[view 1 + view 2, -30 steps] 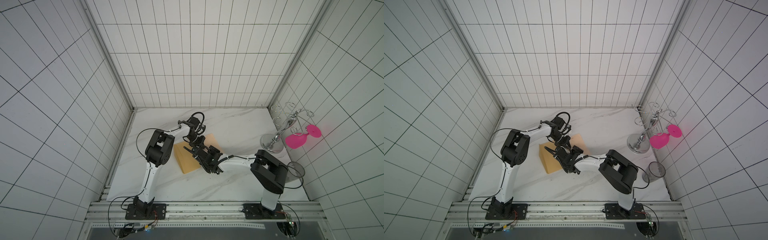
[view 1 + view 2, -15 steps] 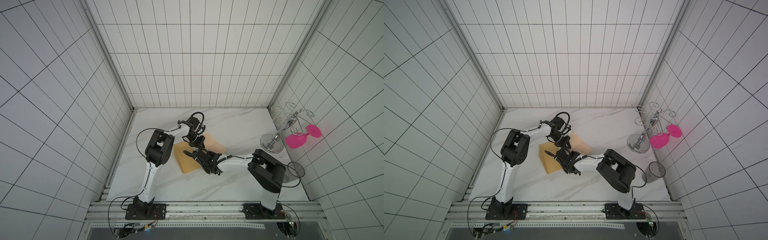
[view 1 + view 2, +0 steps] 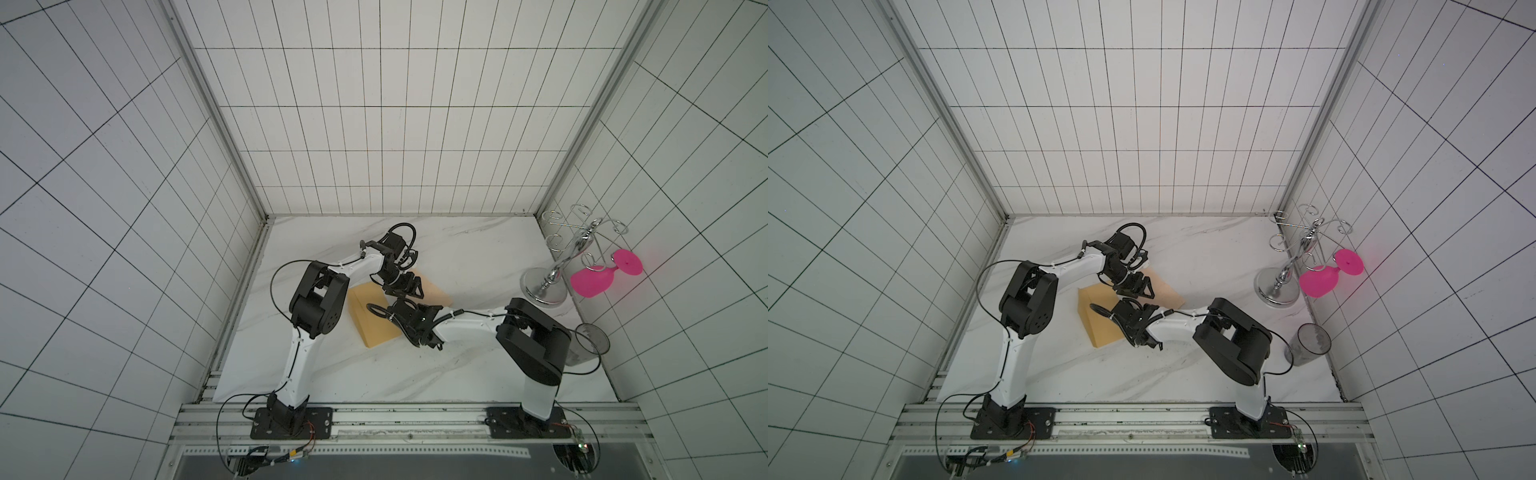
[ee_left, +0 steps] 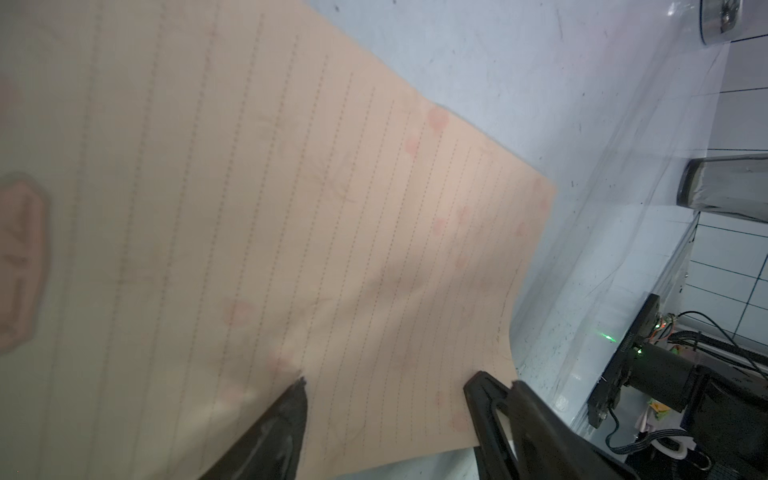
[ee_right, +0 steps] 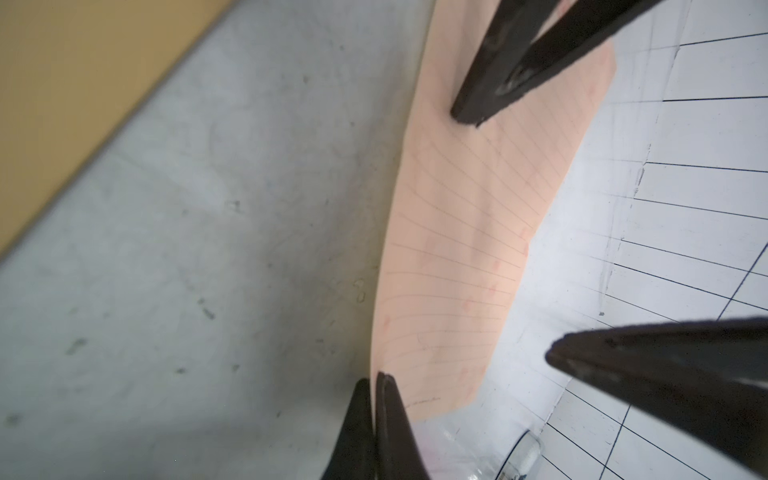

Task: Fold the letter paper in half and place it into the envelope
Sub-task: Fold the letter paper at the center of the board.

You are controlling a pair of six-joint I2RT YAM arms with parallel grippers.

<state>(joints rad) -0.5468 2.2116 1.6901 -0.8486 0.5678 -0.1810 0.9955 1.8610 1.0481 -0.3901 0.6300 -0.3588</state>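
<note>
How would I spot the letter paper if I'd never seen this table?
On the white marble tabletop, find the mustard-tan kraft envelope near the middle. Right beside it, toward the back wall, is the thin peach-cream lined letter paper. It is paler and pinker than the envelope.

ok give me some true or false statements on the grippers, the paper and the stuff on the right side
The left gripper stands open over the letter paper. True.

The right gripper is wide open. False: it is shut on the letter paper's edge.

The letter paper is inside the envelope. False: it is outside the envelope, with bare table between them.

A pink wine glass hangs on the chrome glass rack. True.
</note>
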